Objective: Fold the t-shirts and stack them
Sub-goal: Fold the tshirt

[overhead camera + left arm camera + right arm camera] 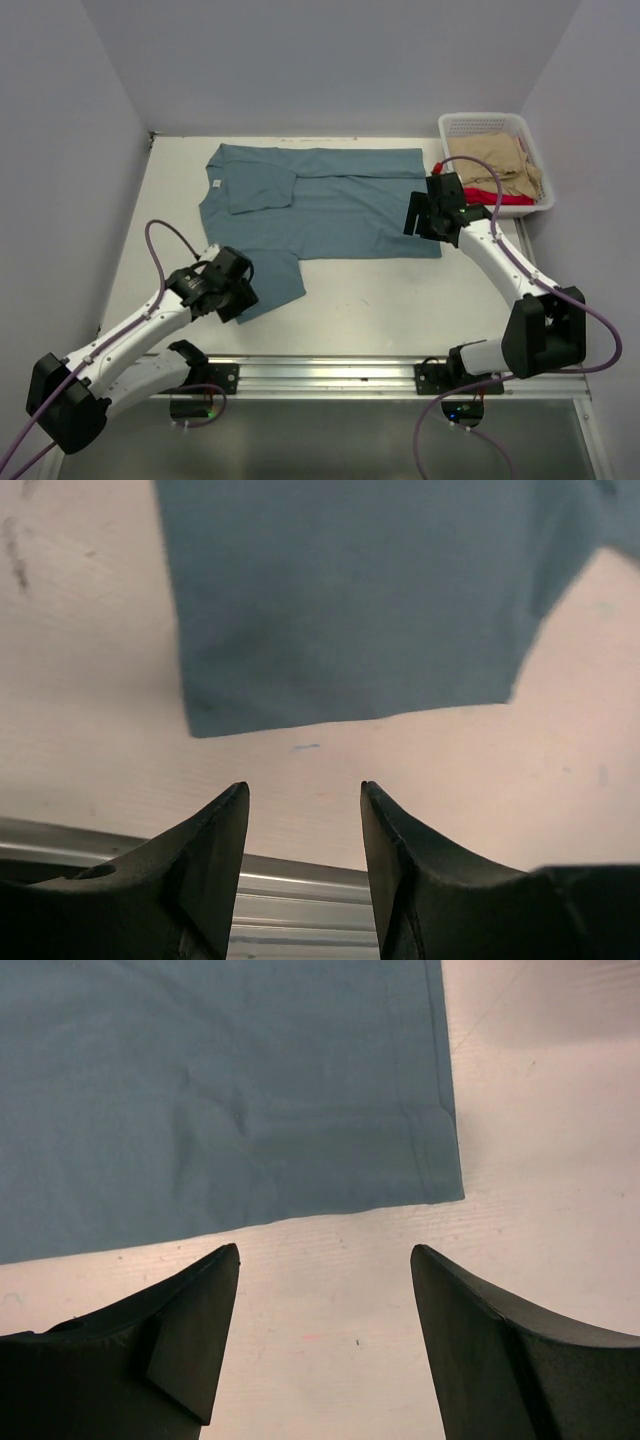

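Left jaws and right jaws released, empty, just off sleeve and hem corner of teal t-shirt (pixel 330 205); tan t-shirt (pixel 495 160), red t-shirt (pixel 510 199) in basket (pixel 480 120) beyond hem.

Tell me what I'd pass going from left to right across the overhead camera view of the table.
left gripper → teal-blue t-shirt → right gripper → white mesh basket, which holds the tan t-shirt and the red t-shirt; these two overlap, so they are not ordered.
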### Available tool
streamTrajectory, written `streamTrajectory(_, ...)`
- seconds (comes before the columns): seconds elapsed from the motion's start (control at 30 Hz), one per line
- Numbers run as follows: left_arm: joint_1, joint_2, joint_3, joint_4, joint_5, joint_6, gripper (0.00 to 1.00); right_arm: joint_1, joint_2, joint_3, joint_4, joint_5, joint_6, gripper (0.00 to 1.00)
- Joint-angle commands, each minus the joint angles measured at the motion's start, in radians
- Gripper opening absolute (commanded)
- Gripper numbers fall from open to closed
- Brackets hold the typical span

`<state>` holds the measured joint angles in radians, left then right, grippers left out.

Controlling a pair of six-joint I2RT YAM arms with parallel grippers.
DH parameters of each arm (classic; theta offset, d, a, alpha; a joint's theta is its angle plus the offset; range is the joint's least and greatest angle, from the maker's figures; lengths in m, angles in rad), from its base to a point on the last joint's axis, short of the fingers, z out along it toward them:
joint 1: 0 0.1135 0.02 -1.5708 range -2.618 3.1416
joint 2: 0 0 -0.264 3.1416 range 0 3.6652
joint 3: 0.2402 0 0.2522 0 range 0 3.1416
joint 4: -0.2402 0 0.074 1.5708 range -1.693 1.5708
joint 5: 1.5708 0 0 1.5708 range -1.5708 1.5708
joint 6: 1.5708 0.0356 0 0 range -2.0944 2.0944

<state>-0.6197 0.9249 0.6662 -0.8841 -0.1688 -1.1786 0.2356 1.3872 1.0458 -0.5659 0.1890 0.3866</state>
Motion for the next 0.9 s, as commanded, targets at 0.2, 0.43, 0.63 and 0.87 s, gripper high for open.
streamTrajectory(0.2,-0.029,0.176,-0.039,-0.016,-0.167,-0.17,0.52,0.004,-0.05,-0.035,0.04,-0.051,0.017,0.74)
streamTrajectory(0.43,-0.034,0.268,-0.076,0.068,-0.205,-0.2,0.52,0.004,-0.06,-0.04,0.032,-0.059,0.015,0.74)
streamTrajectory(0.63,-0.034,0.299,-0.123,0.151,-0.218,-0.211,0.51,0.004,-0.068,-0.041,0.029,-0.053,0.017,0.73)
streamTrajectory(0.87,-0.034,0.302,-0.154,0.189,-0.213,-0.216,0.27,0.002,-0.068,-0.044,0.02,-0.033,0.014,0.58)
